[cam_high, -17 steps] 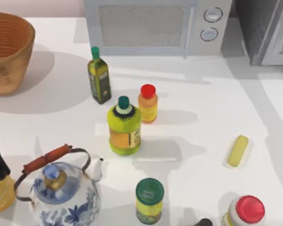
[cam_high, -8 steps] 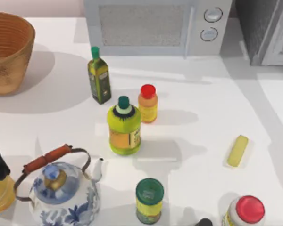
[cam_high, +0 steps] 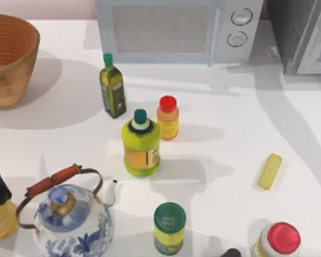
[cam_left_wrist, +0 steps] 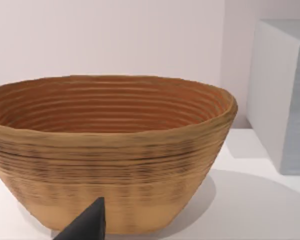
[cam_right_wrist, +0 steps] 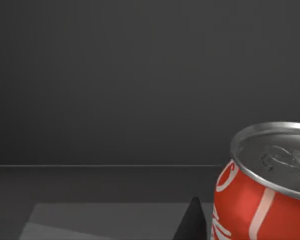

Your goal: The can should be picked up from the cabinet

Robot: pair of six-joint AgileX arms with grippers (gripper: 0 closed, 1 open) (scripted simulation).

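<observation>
One right gripper fingertip (cam_right_wrist: 192,222) sits just beside the upright can (cam_right_wrist: 262,187).

Red can (cam_right_wrist: 262,200) upright inside cabinet (cam_high: 302,35)

A white table (cam_high: 230,112) spreads under the overhead camera, crossed by soft grey shadows that fall mostly toward the right and lower edge, so the light seems to come from the upper left. Behind its far edge runs a plain pale pinkish wall (cam_high: 43,8), which the left wrist view shows as bare and evenly lit (cam_left_wrist: 105,35).
</observation>
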